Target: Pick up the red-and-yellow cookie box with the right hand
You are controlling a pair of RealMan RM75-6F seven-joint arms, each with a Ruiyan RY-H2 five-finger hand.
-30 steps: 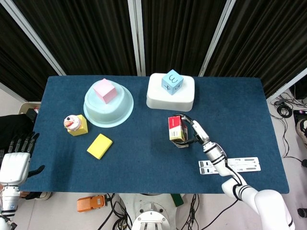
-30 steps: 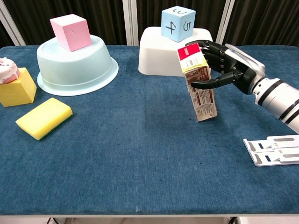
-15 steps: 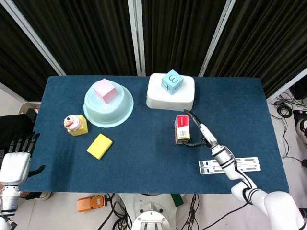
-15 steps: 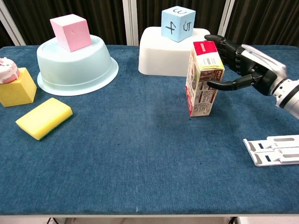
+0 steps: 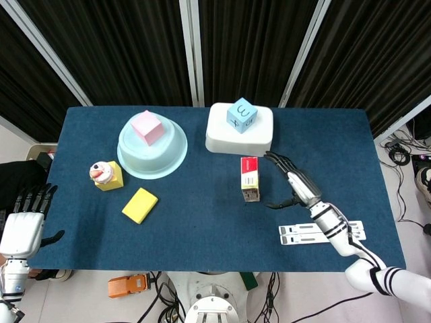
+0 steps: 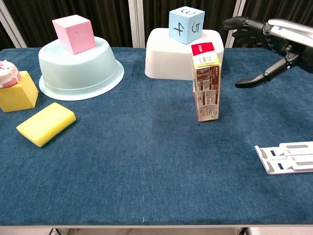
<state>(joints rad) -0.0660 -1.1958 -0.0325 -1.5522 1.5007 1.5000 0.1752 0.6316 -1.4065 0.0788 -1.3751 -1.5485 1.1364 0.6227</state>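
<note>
The red-and-yellow cookie box [image 5: 250, 177] [image 6: 207, 81] stands upright on the blue table, just in front of the white upturned tub [image 5: 239, 132] [image 6: 181, 59]. My right hand [image 5: 292, 183] [image 6: 266, 43] hovers open to the right of the box, fingers spread, clear of it with a visible gap. My left hand [image 5: 27, 219] hangs open off the table's left edge, near the bottom left of the head view; the chest view does not show it.
A blue numbered cube [image 6: 186, 24] sits on the white tub. A pink cube [image 6: 74, 33] tops the light-blue upturned bowl [image 6: 80, 68]. A yellow block with a cupcake toy [image 6: 14, 88], a yellow sponge [image 6: 46, 123] and a white flat bracket [image 6: 286, 157] lie around.
My right hand has let go of the cookie box and drawn back to the right and upward. The box, tilted a second ago, now stands upright on the table.
</note>
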